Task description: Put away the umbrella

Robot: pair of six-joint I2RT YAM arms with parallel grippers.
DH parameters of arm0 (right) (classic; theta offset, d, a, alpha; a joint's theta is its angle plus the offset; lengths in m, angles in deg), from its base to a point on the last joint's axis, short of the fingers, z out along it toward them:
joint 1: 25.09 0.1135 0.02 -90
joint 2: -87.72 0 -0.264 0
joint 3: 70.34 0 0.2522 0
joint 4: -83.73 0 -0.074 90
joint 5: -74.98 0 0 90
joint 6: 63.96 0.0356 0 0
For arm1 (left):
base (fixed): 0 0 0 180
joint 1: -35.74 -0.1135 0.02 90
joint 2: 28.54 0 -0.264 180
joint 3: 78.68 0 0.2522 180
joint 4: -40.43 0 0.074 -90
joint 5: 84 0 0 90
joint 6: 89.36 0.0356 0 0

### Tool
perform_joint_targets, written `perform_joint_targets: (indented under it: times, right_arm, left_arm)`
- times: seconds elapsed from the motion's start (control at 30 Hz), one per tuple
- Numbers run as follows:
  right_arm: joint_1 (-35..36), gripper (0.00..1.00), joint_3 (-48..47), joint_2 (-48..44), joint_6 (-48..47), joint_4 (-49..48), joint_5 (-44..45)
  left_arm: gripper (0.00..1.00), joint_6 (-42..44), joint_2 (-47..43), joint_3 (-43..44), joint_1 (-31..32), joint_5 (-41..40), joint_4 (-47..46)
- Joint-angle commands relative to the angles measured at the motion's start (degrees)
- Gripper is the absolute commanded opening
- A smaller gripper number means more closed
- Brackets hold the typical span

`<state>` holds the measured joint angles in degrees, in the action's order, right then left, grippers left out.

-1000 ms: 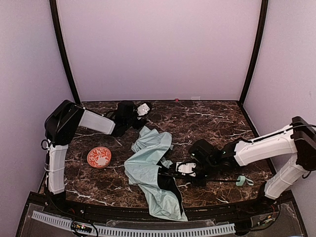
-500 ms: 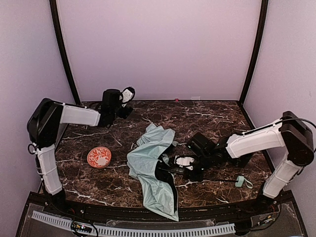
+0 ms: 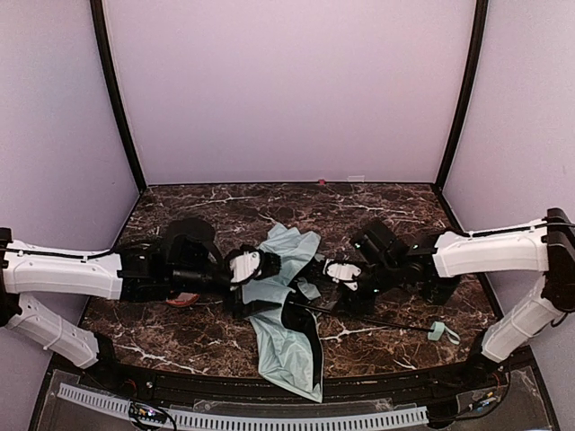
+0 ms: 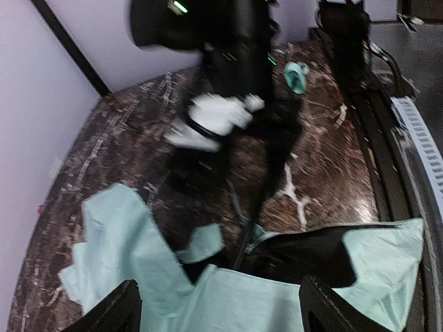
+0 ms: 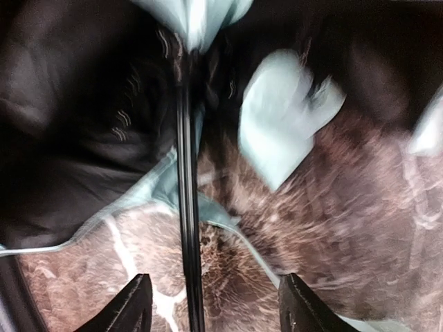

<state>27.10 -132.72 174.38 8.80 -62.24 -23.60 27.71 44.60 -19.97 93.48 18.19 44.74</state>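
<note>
**Bench [image 3: 386, 215], seen from above.** From 9 o'clock the left fingers [image 4: 119, 315] hang spread and empty just above the umbrella [image 3: 278, 350]. Its mint canopy lies collapsed at bench centre and trails toward 6 o'clock. The fingers are probably posed there to gather loose fabric. The thin black shaft [image 3: 386, 322] runs out toward 4 o'clock and ends at the handle [image 3: 440, 330], which rests on the bench. From 3 o'clock the right fingers [image 5: 137, 304] stand parted, straddling the shaft without clamping it, likely placed to steady or collapse it.
</note>
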Motion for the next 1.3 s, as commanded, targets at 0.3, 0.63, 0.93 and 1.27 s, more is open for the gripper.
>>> perform_joint_targets:
  times: [0.3,0.63,0.93,1.27]
  right_arm:
    - [-18.33,0.87,-6.2,-7.65,25.89,2.21,14.67]
    - [-18.2,0.7,-6.36,3.32,46.18,0.95,18.74]
    - [-16.26,0.66,-4.26,9.61,49.83,-3.52,14.49]
    - [-16.54,0.08,-3.68,12.66,50.39,-5.65,9.62]
  left_arm:
    - [0.83,5.5,13.02,-1.76,15.23,-7.73,7.32]
    - [0.85,3.1,8.35,-1.31,17.77,-7.41,12.42]
    - [0.85,0.04,8.22,1.07,19.96,-5.01,19.89]
    - [0.99,-13.75,-5.9,3.69,4.09,-12.0,11.96]
